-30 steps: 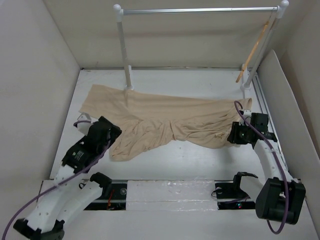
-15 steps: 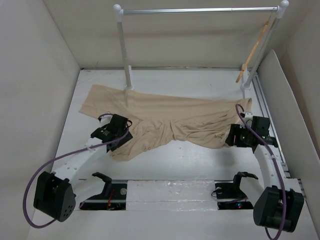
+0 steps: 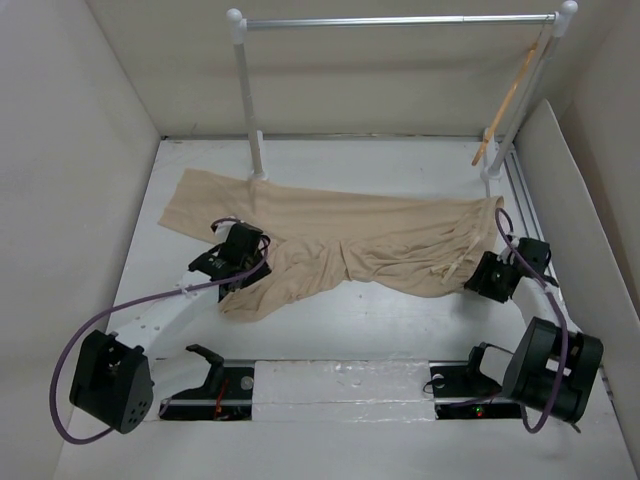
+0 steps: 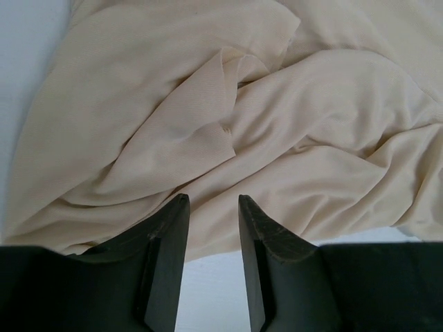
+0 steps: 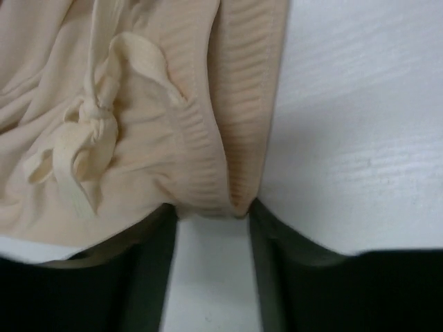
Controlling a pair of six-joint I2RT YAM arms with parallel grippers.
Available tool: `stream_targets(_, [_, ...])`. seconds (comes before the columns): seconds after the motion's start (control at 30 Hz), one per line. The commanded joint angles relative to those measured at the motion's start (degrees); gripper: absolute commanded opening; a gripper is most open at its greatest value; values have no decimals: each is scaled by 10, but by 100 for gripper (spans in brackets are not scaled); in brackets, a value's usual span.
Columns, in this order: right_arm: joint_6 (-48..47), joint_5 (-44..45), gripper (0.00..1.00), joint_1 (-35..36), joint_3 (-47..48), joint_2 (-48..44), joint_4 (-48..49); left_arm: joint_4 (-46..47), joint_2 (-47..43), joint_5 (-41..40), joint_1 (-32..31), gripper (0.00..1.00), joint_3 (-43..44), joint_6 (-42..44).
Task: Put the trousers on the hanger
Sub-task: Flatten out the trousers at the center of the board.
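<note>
As the left gripper point(image 4: 211, 200) is viewed from its own wrist: jaws are set a narrow gap apart, tips at the near edge of a crumpled leg, and no cloth is seen pinched between them.
Right gripper point(image 5: 211, 207): closing on the edge of the ribbed waistband point(image 5: 242, 104), which is between both fingers but not yet gripped.
Drawstring point(image 5: 90, 124): knotted and laid loose just left of that gripper.
Trousers point(image 3: 380, 235): spread across the table point(image 3: 350, 320), waist to the right, legs to the left, one leg bunched beside the left gripper.
Hanger point(image 3: 505, 105): hung slanted at the right end of the rail point(image 3: 400, 20), beside the right post, apart from the cloth.
</note>
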Motion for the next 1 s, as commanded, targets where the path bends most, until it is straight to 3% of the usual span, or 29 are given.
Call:
stream_targets(0.0, [22,4,42,-3,-17,49,109,19,-9,3,4,30,-8,17])
stream_targets(0.03, [24,4,29,-3,-17,59,121,22,-6,5,10,29,-11,19])
stream_targets(0.07, [21,6,8,-10,-14,73,125,31,-5,7,10,22,-19,22])
stream_targets(0.1, [14,11,0,-16,-8,74,108,34,-4,6,18,15,-22,21])
stream_targets(0.17, [3,47,0,-22,18,57,65,40,-3,4,37,0,-15,23])
stream_targets(0.3, [-18,149,0,-57,52,-76,-54,34,-20,-24,42,0,19,31])
stream_targets(0.4, [-5,161,0,-71,50,-87,-49,20,-24,-29,42,1,40,45])
stream_targets(0.47, [3,166,0,-84,67,-33,-45,6,-21,-34,42,11,42,51])
stream_targets(0.53, [5,185,0,-90,85,35,-40,-5,-27,-42,42,14,37,55])
stream_targets(0.63, [4,188,0,-95,120,89,-23,-3,-38,-36,42,36,22,68])
stream_targets(0.73, [8,193,9,-101,151,100,-17,-31,-35,-48,42,37,26,62])
stream_targets(0.83, [5,199,27,-135,177,104,-20,-41,-42,-58,42,37,29,63])
stream_targets(0.87, [0,175,40,-144,184,105,-24,-39,-40,-59,42,38,32,63])
stream_targets(0.93, [-3,131,52,-144,188,94,-34,-23,-14,-58,42,41,33,78])
stream_targets(0.97, [-1,95,63,-132,182,81,-35,-21,3,-59,42,40,39,84])
